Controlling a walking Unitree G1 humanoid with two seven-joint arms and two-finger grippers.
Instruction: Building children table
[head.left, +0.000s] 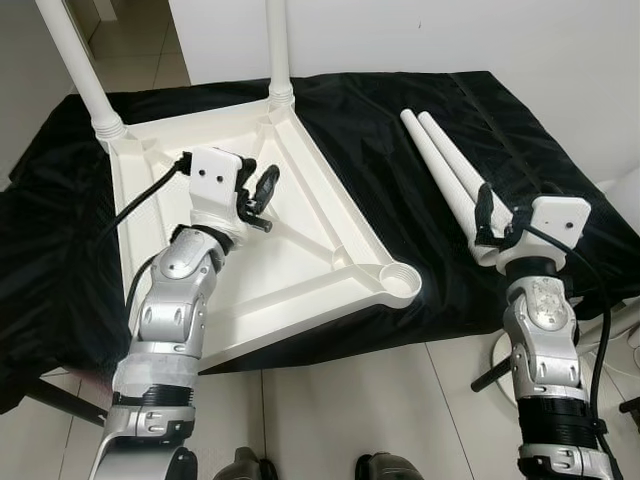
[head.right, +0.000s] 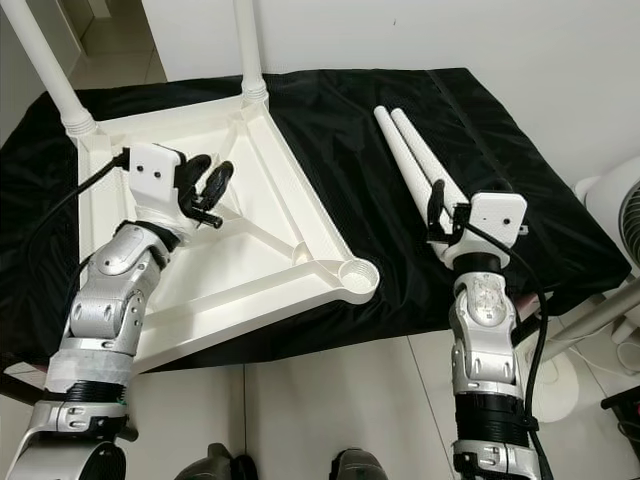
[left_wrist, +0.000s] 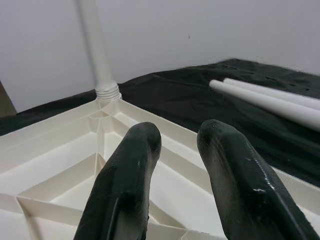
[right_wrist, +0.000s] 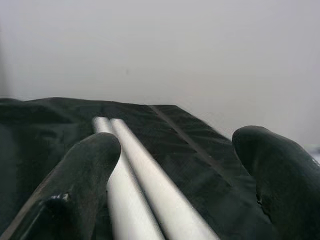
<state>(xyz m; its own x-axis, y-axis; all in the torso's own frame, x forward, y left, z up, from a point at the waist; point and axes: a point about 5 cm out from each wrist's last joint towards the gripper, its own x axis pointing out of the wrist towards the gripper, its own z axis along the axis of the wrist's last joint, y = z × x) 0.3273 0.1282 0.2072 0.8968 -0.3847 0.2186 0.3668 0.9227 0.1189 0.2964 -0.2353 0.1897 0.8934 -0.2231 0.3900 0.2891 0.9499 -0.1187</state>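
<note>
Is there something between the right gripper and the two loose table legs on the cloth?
Nothing visible. The right gripper is open just above the near ends of the two loose legs, which lie side by side on the black cloth.

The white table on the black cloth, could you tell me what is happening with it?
The robot is assembling it. The tabletop lies upside down with two legs screwed in. The open left gripper hovers over it, holding nothing. The open right gripper is at the near ends of the two loose legs, not yet closed on either.

No readable text, label or number shows anywhere.
</note>
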